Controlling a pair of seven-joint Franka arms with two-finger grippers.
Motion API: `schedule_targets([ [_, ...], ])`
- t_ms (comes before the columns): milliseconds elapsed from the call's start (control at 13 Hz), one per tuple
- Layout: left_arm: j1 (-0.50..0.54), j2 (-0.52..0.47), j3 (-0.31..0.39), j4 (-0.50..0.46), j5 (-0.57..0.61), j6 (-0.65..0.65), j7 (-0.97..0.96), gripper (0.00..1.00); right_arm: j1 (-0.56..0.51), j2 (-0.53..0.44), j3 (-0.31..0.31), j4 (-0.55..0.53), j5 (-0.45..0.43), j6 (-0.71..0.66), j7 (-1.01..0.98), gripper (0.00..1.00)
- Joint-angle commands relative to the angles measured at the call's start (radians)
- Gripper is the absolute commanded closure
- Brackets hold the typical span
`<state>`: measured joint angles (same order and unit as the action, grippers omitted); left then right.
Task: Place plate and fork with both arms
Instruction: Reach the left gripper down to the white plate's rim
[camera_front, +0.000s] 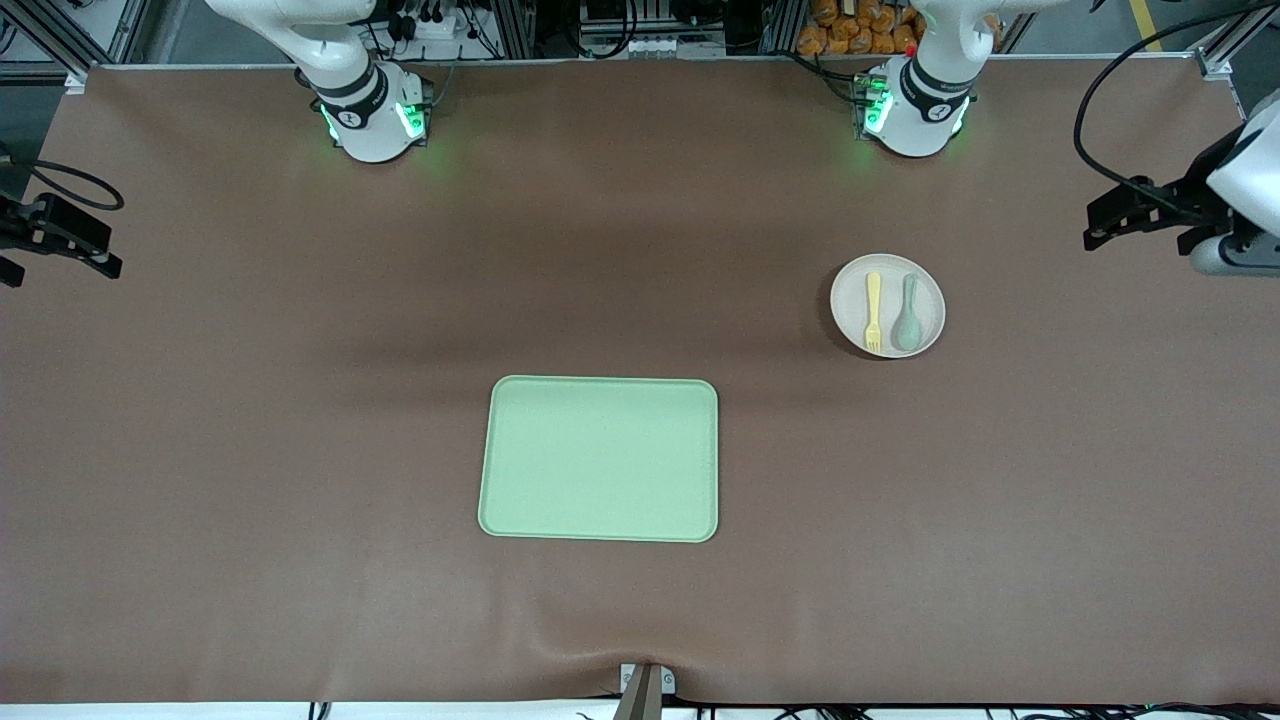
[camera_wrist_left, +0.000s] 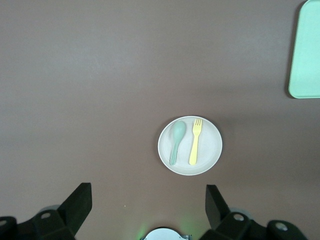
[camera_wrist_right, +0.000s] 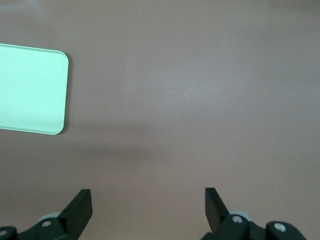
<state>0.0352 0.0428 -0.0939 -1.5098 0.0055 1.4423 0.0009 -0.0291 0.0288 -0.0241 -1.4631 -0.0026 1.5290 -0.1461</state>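
The cream plate (camera_front: 887, 340) sits on the brown table toward the left arm's end, farther from the front camera than the tray. The pale yellow fork (camera_front: 873, 310) lies on it beside a grey-green spoon (camera_front: 908, 312). The left wrist view shows the plate (camera_wrist_left: 210, 145), fork (camera_wrist_left: 195, 142) and spoon (camera_wrist_left: 177, 140). My left gripper (camera_wrist_left: 148, 200) is open and empty, held high at the table's left-arm end (camera_front: 1105, 225). My right gripper (camera_wrist_right: 148, 200) is open and empty, high at the right arm's end (camera_front: 60, 245).
A light green rectangular tray (camera_front: 600, 458) lies mid-table, nearer the front camera; its corner shows in both wrist views (camera_wrist_left: 306, 55) (camera_wrist_right: 30, 90). The arm bases (camera_front: 375, 115) (camera_front: 915, 110) stand along the table's back edge.
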Motion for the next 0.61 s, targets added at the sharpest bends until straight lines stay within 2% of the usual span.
schedule_targets([
  [0,0.038,0.118,0.000,0.028,0.001,0.006,-0.013,0.00,-0.022,-0.009,0.016,0.000,-0.004,-0.009,-0.013,0.00],
  [230,0.043,0.176,-0.001,0.028,0.004,0.006,0.001,0.00,-0.023,-0.009,0.015,-0.002,-0.004,-0.010,-0.012,0.00],
  [537,0.037,0.308,-0.003,-0.047,0.004,0.001,-0.007,0.00,-0.022,-0.009,0.015,0.000,-0.004,-0.010,-0.012,0.00],
])
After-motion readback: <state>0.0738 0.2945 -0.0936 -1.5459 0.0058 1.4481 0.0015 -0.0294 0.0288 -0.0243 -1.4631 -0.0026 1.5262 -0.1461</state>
